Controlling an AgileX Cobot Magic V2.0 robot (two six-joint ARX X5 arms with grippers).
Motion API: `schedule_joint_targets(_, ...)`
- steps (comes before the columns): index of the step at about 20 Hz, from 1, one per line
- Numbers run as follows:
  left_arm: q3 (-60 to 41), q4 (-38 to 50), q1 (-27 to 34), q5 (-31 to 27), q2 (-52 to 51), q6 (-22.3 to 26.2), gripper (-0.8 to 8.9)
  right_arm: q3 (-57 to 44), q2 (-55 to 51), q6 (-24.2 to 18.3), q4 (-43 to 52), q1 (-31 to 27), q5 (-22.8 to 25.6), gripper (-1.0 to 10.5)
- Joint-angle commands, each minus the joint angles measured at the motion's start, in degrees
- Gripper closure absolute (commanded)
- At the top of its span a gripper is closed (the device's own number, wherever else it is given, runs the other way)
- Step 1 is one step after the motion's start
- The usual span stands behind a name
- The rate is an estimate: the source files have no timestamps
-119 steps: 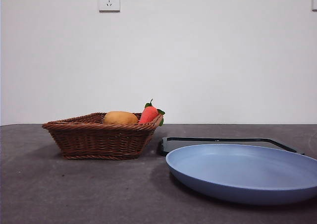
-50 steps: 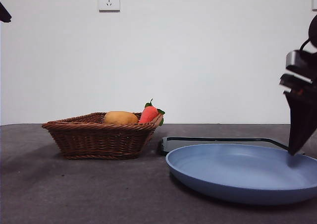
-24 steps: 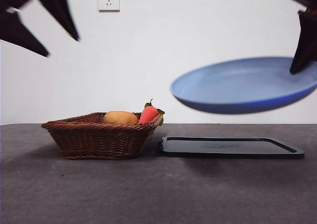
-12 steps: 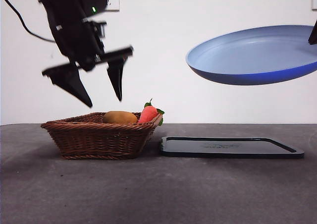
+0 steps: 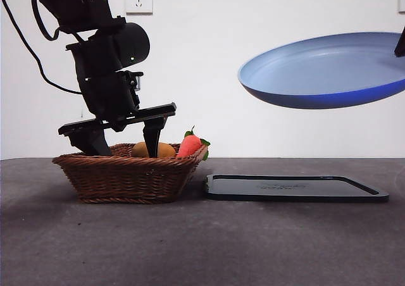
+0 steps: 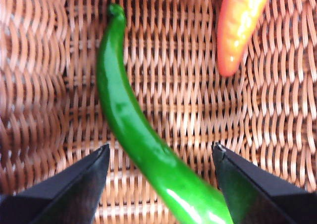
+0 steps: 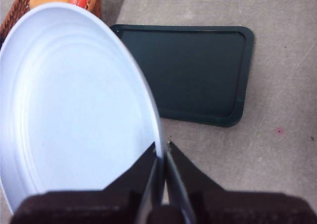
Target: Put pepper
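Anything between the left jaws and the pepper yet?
No. In the left wrist view the pepper lies between the open left gripper jaws, only bare basket weave around.

I count one wicker basket (image 5: 126, 172). Inside that basket lie one green pepper (image 6: 138, 140), one orange carrot (image 5: 190, 145) and one tan potato (image 5: 166, 150). Beside the basket sits one dark tray (image 5: 294, 188); above, one blue plate (image 5: 326, 71).

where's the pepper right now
The pepper lies on the basket floor in the left wrist view, between the open left gripper jaws, beside the carrot.
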Motion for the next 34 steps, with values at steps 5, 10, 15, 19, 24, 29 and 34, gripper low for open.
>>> schedule_joint_targets(5, 1.2, 1.57, -0.39, -0.09, 3.06, -1.88, 5.43, 1.22, 0.17, -0.33, 0.74, 0.04, -0.46, 9.4)
schedule_joint_targets(10, 1.2, 2.25, -0.37, 0.15, 3.02, -3.39, 6.73, 1.22, 0.22, -0.5, 0.79, 0.02, -0.42, 9.4)
schedule_joint_targets(15, 1.22, 1.88, -0.33, 0.39, 2.43, -3.54, 7.04, 1.22, 0.22, -0.52, 0.79, 0.02, -0.42, 9.4)
schedule_joint_targets(19, 1.22, 2.03, -0.33, 0.35, -0.09, -3.5, 7.16, 1.22, 0.22, -0.5, 0.83, 0.02, -0.42, 9.4)
schedule_joint_targets(24, 1.22, 2.27, -0.39, 2.78, -5.73, -2.86, 7.16, 1.22, 0.94, -0.22, 1.22, 0.02, -0.37, 9.4)
schedule_joint_targets(29, 1.22, 2.25, -2.1, 12.0, -13.07, -0.76, 7.16, 1.22, 6.25, 1.64, 1.86, 0.37, -0.68, 9.4)
schedule_joint_targets(34, 1.22, 1.66, -8.33, 19.8, -16.59, 0.96, 7.16, 1.22, 14.86, 6.19, 6.03, 3.41, -4.35, 9.4)
